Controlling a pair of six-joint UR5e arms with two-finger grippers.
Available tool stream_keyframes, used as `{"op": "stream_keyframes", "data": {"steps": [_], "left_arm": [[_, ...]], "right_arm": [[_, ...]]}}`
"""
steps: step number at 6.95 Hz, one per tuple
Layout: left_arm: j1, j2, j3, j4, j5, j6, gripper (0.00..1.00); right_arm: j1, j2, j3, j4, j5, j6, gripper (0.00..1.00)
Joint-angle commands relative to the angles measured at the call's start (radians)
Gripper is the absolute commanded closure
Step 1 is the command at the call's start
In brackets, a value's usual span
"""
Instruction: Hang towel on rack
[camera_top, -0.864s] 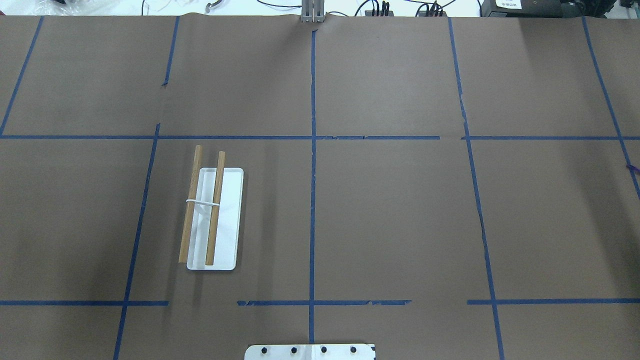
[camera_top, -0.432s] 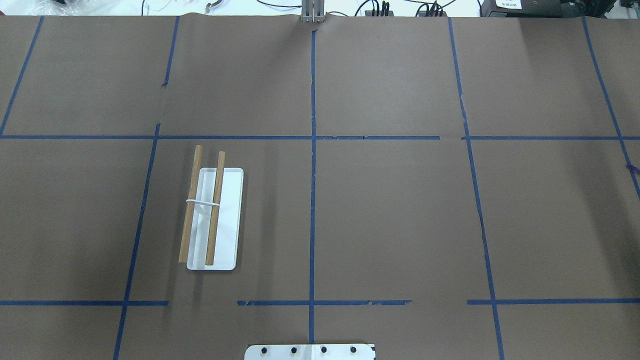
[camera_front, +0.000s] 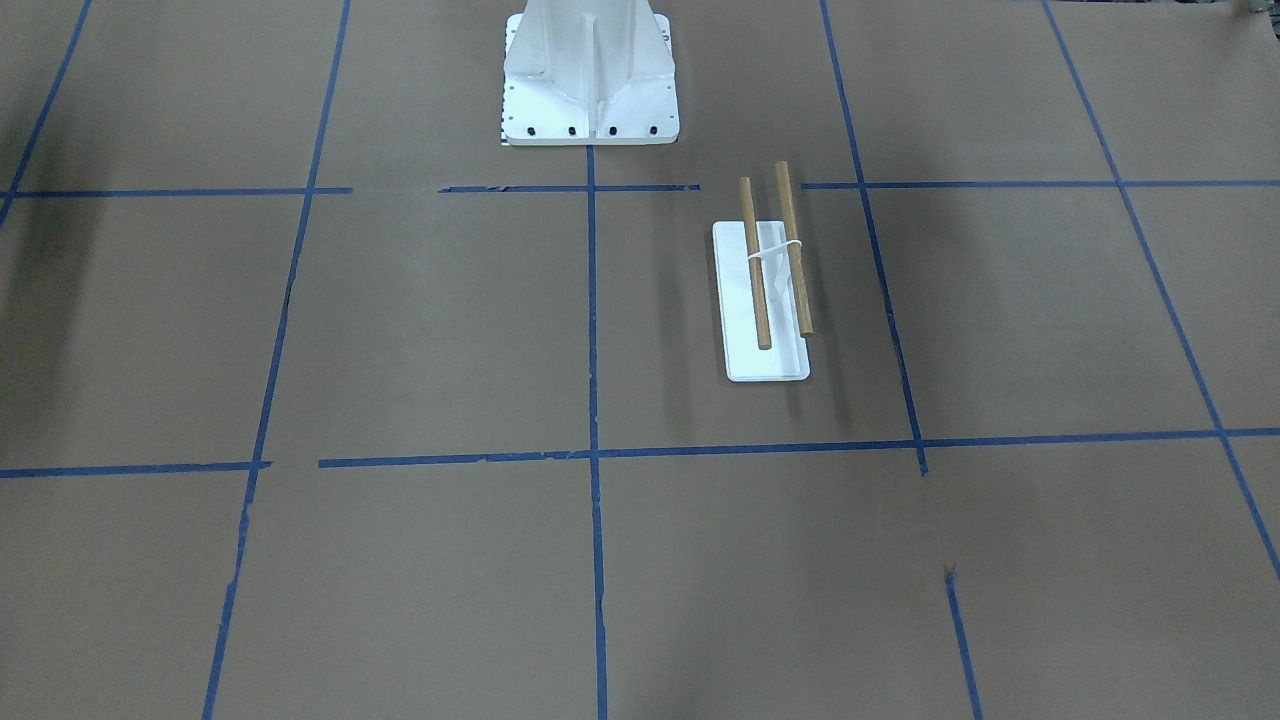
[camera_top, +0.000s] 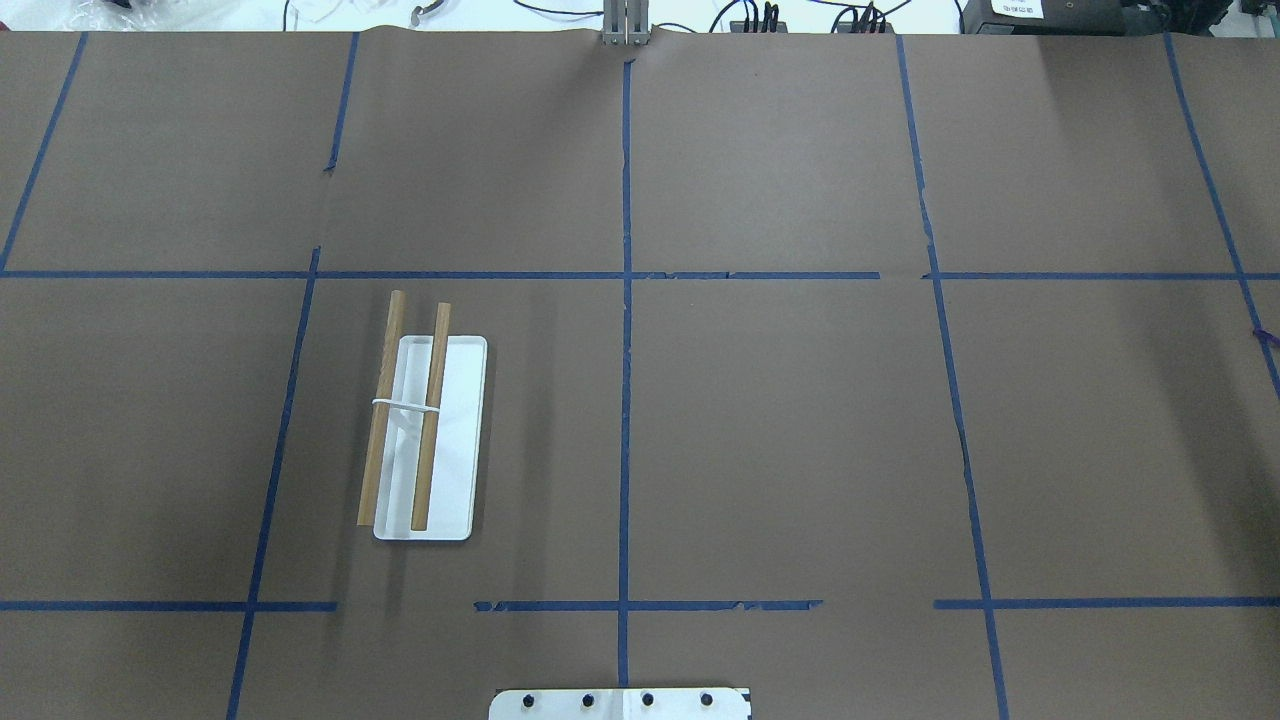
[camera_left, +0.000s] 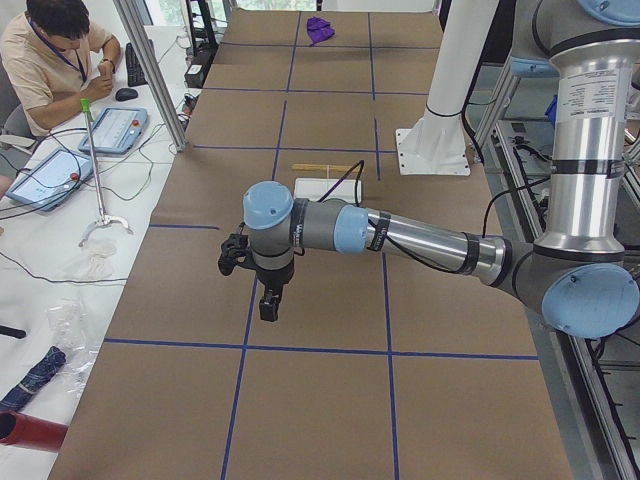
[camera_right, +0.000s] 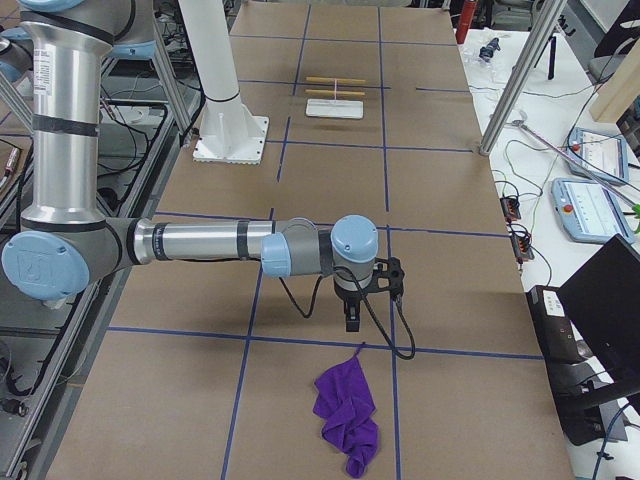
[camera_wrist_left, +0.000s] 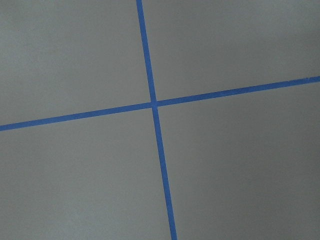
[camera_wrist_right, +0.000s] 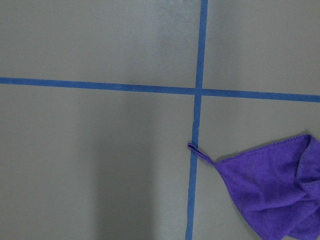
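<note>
The rack (camera_top: 431, 420) stands on the brown table on my left side: two parallel wooden dowels over a flat white base plate (camera_front: 765, 365). It shows far off in the right side view (camera_right: 335, 93). The purple towel (camera_right: 345, 415) lies crumpled flat at the table's right end, also in the right wrist view (camera_wrist_right: 270, 195). My right gripper (camera_right: 352, 320) hangs just short of the towel's tip; I cannot tell if it is open. My left gripper (camera_left: 268, 305) hangs over bare table near the left end, away from the rack (camera_left: 325, 167); I cannot tell its state.
The white bolted pedestal (camera_front: 590, 75) stands at the robot's edge of the table. Blue tape lines (camera_top: 626, 400) grid the brown paper. A seated person (camera_left: 55, 55), tablets (camera_left: 112, 128) and cables are beside the far edge.
</note>
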Motion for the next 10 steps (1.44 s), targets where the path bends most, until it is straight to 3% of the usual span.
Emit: {"op": "stream_keyframes", "data": {"steps": [1,2,7,8,10], "left_arm": [[0.005,0.004,0.001,-0.021,0.01,-0.005,0.0],[0.004,-0.001,0.03,-0.022,-0.015,-0.008,0.0],[0.005,0.014,-0.009,-0.039,-0.131,0.001,0.0],[0.005,0.014,-0.011,-0.047,-0.129,-0.003,0.0],[0.005,0.013,-0.011,-0.047,-0.129,-0.006,0.0]], "right_arm": [[0.0,0.0,0.001,0.0,0.005,0.002,0.0],[0.0,-0.006,-0.005,-0.002,0.005,0.004,0.0],[-0.049,-0.029,-0.047,0.14,0.026,0.007,0.0],[-0.049,-0.023,-0.146,0.181,0.02,-0.009,0.14],[-0.048,-0.017,-0.282,0.39,-0.042,-0.013,0.14]]}}
